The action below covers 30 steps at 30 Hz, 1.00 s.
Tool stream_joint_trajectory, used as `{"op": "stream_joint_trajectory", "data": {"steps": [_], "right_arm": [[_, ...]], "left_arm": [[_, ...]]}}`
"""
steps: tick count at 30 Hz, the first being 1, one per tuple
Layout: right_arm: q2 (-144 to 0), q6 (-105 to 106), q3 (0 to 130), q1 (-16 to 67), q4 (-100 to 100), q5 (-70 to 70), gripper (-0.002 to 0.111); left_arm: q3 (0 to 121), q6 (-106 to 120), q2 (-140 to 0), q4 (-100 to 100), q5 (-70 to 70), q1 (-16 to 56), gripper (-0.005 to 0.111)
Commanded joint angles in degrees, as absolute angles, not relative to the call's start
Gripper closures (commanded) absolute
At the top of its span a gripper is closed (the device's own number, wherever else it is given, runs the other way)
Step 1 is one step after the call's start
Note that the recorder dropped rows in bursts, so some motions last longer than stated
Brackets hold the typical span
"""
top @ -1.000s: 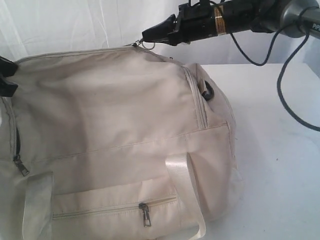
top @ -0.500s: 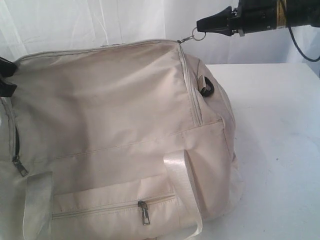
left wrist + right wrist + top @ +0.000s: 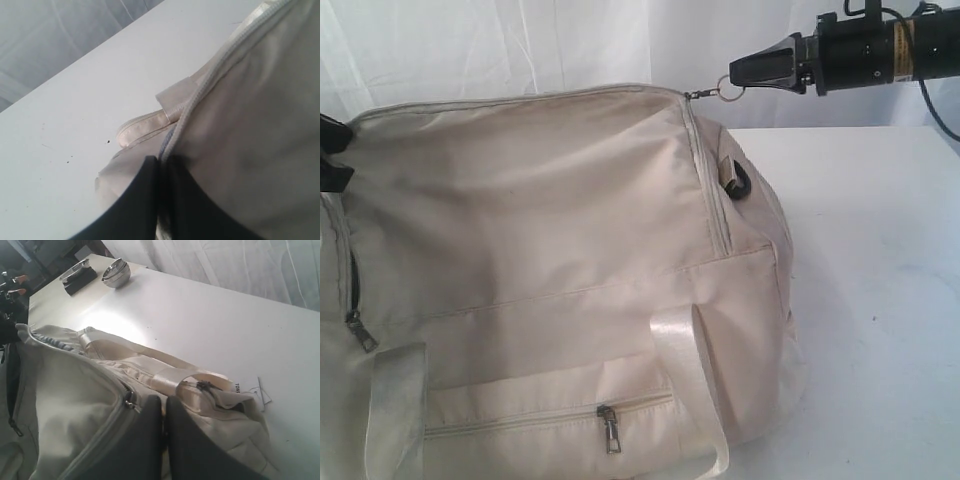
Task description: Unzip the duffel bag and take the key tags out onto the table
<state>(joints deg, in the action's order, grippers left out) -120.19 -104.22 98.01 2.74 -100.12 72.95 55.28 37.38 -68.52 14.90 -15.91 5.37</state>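
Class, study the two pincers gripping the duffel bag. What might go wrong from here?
1. The right pincer holds only the thin metal ring of the zipper pull, at its very tips, so the ring may slip free.
2. The left pincer pinches just a seam edge of the duffel bag. If that grip slips, the bag will likely drag across the table instead of unzipping.

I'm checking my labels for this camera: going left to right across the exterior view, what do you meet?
Left gripper, side zipper pull, front pocket zipper pull, right-hand strap, right gripper.
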Motion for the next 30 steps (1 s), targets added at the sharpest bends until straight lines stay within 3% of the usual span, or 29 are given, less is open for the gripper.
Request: {"op": "stream_joint_trajectory", "data": {"steps": [1, 17, 30], "right_arm": [[-117.0, -103.7, 94.0, 1.3, -99.9, 70.0, 0.108], [-110.2, -99.1, 78.4, 8.5, -99.9, 70.0, 0.108], [-105.0, -97.7, 70.7, 9.1, -99.9, 70.0, 0.108]], "left_arm": [[55.3, 37.0, -67.8, 13.0, -15.8, 4.7, 0.107], [55.3, 36.8, -67.8, 13.0, -15.9, 4.7, 0.107], [55.3, 36.8, -67.8, 13.0, -16.0, 4.7, 0.107]]}}
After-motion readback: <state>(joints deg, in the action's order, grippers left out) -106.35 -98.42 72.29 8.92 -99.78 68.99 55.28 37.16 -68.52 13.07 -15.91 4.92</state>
